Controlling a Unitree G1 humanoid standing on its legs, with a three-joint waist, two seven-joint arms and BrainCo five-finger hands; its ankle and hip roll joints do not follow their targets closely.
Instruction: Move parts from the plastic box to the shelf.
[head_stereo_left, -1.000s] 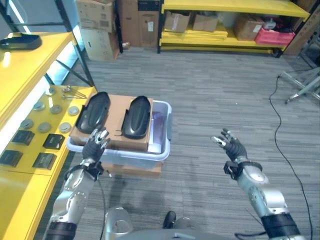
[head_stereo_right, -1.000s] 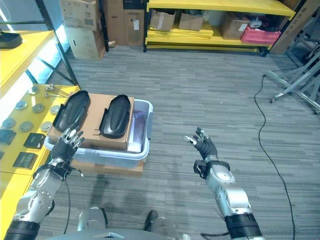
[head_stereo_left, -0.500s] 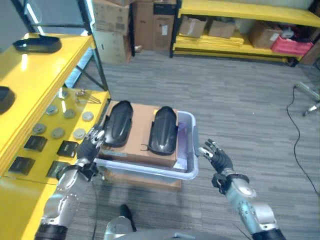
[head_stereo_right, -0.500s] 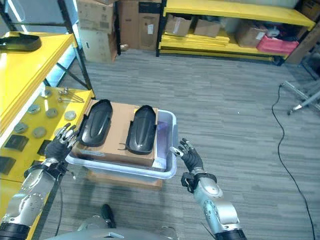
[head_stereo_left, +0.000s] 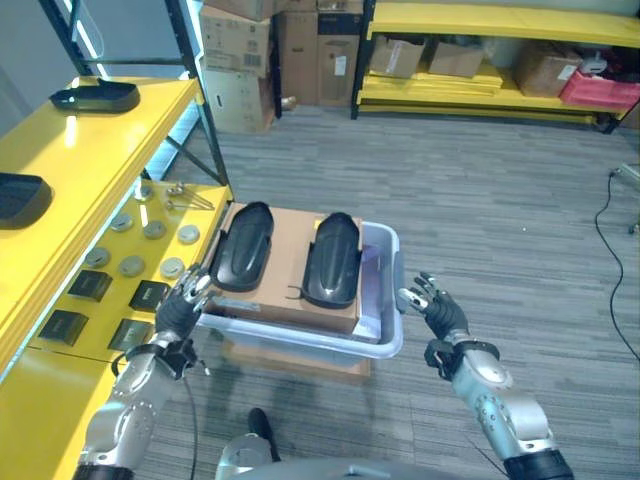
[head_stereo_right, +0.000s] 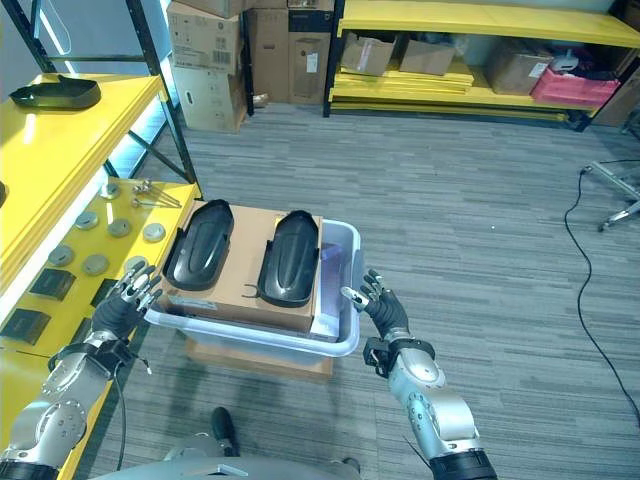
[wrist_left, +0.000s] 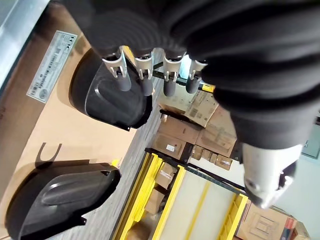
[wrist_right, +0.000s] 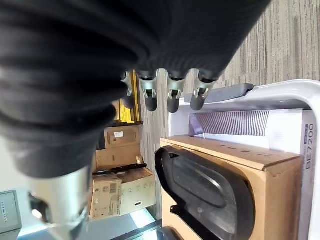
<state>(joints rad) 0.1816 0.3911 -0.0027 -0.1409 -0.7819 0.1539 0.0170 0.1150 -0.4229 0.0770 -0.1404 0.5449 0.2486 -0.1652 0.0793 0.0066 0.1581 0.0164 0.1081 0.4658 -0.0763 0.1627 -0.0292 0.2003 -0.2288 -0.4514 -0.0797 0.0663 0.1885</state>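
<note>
You are looking at a yellow shelf (head_stereo_right: 60, 150) running along the robot's left, its upper level carrying a black tray-like part (head_stereo_right: 55, 93) and its lower level (head_stereo_right: 100, 262) holding round metal discs (head_stereo_right: 120, 229) and flat black squares (head_stereo_right: 52, 284). Just beside that lower level, the plastic box (head_stereo_right: 345, 290) is sitting on the grey floor on top of something brown. A cardboard carton (head_stereo_right: 240, 290) is filling most of the box, and two black moulded parts are lying side by side on its top: the left part (head_stereo_right: 199, 245) and the right part (head_stereo_right: 290, 257), both still in the box.

Your left hand (head_stereo_right: 122, 310) is hovering at the box's left edge, next to the shelf's lower level, fingers straight and slightly spread, holding nothing; in the left wrist view the fingertips (wrist_left: 145, 85) are pointing toward a black part. Your right hand (head_stereo_right: 381, 310) is hovering just beside the box's right wall, fingers spread and relaxed, also holding nothing.
</note>
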